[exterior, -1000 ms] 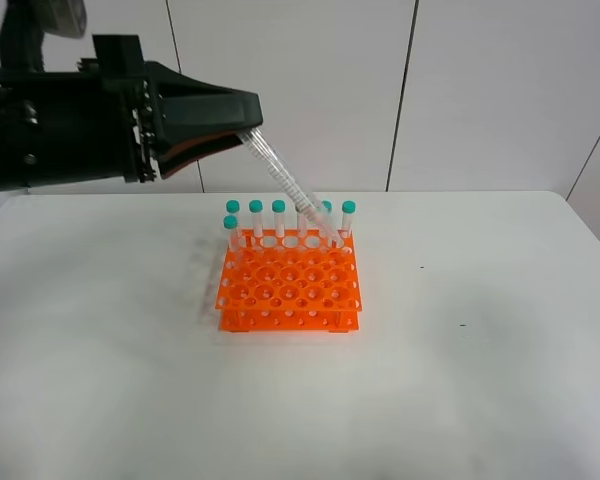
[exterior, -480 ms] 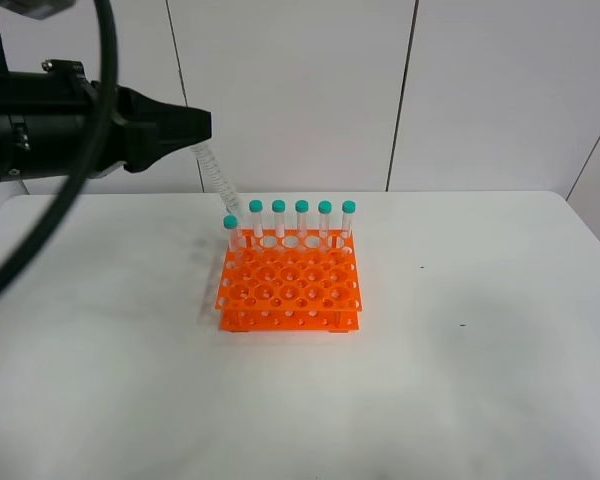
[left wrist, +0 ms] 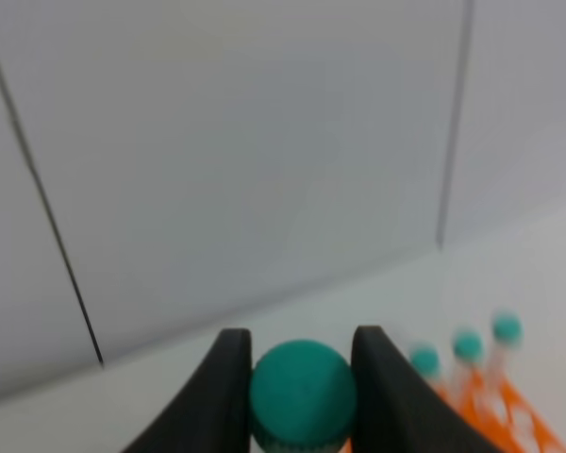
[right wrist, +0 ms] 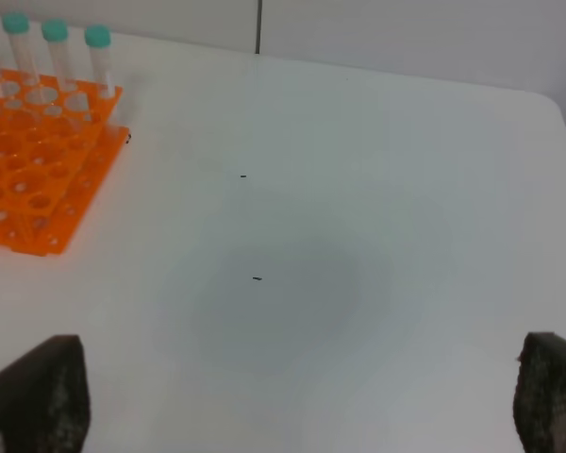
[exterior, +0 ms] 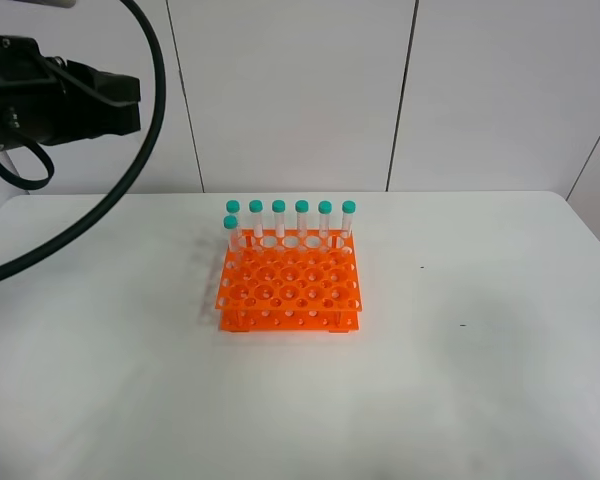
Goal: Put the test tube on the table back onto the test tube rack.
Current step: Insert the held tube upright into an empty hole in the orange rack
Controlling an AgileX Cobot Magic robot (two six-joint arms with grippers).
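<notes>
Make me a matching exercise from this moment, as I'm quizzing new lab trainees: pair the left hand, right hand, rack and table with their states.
Things:
1. left hand
2. right hand
3. rack
4. table

States:
A. open, nothing between its fingers
B. plain white, with the rack standing on it
C. closed on a teal-capped tube
D. orange, with seven tubes standing upright in it

Pairs: 1-C, 2-A, 3-D, 4-B
</notes>
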